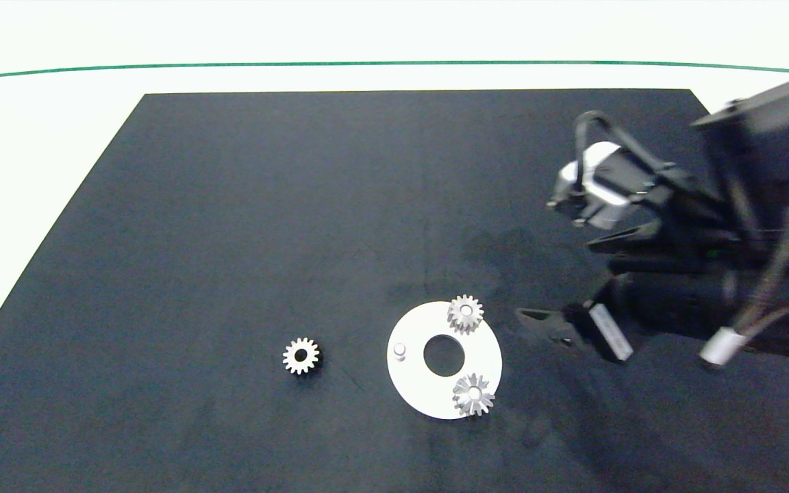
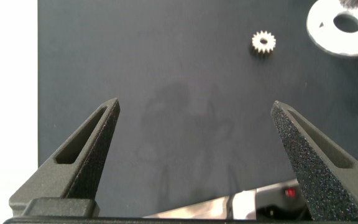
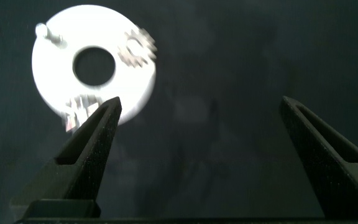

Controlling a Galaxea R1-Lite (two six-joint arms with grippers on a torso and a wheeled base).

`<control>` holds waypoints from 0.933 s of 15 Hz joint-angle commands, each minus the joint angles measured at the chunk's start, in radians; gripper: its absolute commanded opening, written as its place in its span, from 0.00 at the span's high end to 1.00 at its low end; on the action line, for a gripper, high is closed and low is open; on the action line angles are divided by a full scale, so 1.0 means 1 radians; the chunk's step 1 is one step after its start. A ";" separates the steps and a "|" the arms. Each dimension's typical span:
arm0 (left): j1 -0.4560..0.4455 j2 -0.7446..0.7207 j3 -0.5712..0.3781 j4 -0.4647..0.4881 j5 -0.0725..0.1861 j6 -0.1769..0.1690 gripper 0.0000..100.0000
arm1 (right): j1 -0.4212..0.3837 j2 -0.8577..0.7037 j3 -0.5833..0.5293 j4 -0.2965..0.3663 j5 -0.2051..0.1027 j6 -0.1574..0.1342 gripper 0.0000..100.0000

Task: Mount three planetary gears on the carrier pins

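With 2 planetary gears sitting on the white disc, the empty right gripper is moving beside it, fingers wide apart, and the last gear on the mat needs picking up for the 1 bare pin, while the left gripper is hanging open too.

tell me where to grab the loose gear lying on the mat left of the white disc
Probably from straight above: the loose gear lies flat on the mat, so close the jaws across its toothed rim. The mat around it is bare; the white disc sits well apart.
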State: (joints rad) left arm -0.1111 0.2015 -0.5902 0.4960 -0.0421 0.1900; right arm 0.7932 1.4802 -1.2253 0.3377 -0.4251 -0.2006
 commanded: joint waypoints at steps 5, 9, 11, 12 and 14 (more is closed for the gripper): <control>-0.004 0.226 0.125 -0.034 -0.084 0.095 0.00 | -0.203 -0.899 0.532 0.155 -0.070 -0.029 0.00; -0.042 0.424 0.151 -0.272 -0.087 0.118 0.00 | -0.370 -1.060 0.515 0.182 -0.069 -0.052 0.00; -0.127 0.536 0.153 -0.386 -0.085 0.118 0.00 | -0.433 -1.112 0.515 0.184 -0.069 -0.066 0.00; -0.159 0.601 0.155 -0.435 -0.084 0.118 0.00 | -0.439 -1.130 0.510 0.187 -0.069 -0.066 0.00; -0.210 0.717 0.158 -0.517 -0.084 0.117 0.00 | -0.443 -1.158 0.514 0.192 -0.069 -0.065 0.00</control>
State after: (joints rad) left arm -0.2545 0.7585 -0.4362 0.0394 -0.1260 0.3057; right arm 0.3591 0.3651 -0.7123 0.5272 -0.4915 -0.2636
